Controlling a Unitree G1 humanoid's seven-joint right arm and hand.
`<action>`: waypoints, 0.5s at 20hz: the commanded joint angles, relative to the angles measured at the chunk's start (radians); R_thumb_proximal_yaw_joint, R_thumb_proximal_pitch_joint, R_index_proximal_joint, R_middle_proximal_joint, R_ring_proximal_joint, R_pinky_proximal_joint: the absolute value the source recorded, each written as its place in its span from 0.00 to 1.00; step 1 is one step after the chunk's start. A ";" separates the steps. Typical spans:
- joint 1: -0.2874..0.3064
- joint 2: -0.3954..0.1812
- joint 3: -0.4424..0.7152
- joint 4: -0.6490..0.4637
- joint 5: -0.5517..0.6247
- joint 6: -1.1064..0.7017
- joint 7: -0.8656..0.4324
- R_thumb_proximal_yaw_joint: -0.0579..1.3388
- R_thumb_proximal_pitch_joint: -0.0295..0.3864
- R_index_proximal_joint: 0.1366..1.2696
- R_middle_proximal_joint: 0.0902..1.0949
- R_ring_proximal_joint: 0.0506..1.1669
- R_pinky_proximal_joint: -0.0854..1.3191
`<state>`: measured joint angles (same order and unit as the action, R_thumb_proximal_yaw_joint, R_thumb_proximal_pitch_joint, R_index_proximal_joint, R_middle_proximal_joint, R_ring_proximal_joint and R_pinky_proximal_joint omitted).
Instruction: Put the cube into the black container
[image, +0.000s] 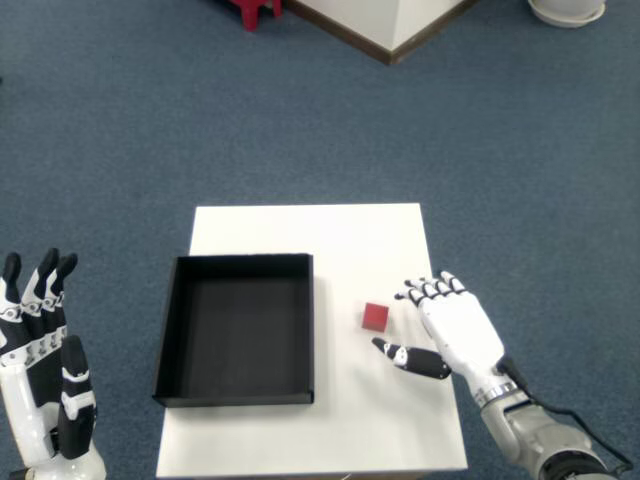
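Observation:
A small red cube (375, 316) lies on the white table (330, 232), a little to the right of the black container (237, 327). The container is an open, shallow square tray and holds nothing. My right hand (450, 330) hovers over the table's right edge, just right of the cube. Its fingers are spread and its thumb points left, ending just below the cube without touching it. The hand is open and holds nothing. The left hand (40, 390) is raised at the lower left, off the table, fingers up.
Blue carpet surrounds the small table. A white wall corner with a dark base (385, 25) stands at the top, a red object (252, 10) at the top left, and a white round thing (567, 9) at the top right.

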<state>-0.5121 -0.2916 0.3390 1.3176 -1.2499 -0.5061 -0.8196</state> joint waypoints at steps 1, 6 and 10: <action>-0.062 -0.011 -0.005 -0.033 0.009 -0.008 -0.070 0.29 0.06 0.31 0.20 0.21 0.17; -0.065 0.004 0.012 -0.039 -0.006 -0.012 -0.087 0.30 0.06 0.31 0.20 0.21 0.16; -0.067 0.019 0.022 -0.051 -0.017 -0.003 -0.098 0.31 0.07 0.31 0.20 0.20 0.16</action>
<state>-0.5190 -0.2586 0.3727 1.3155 -1.2831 -0.5062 -0.8579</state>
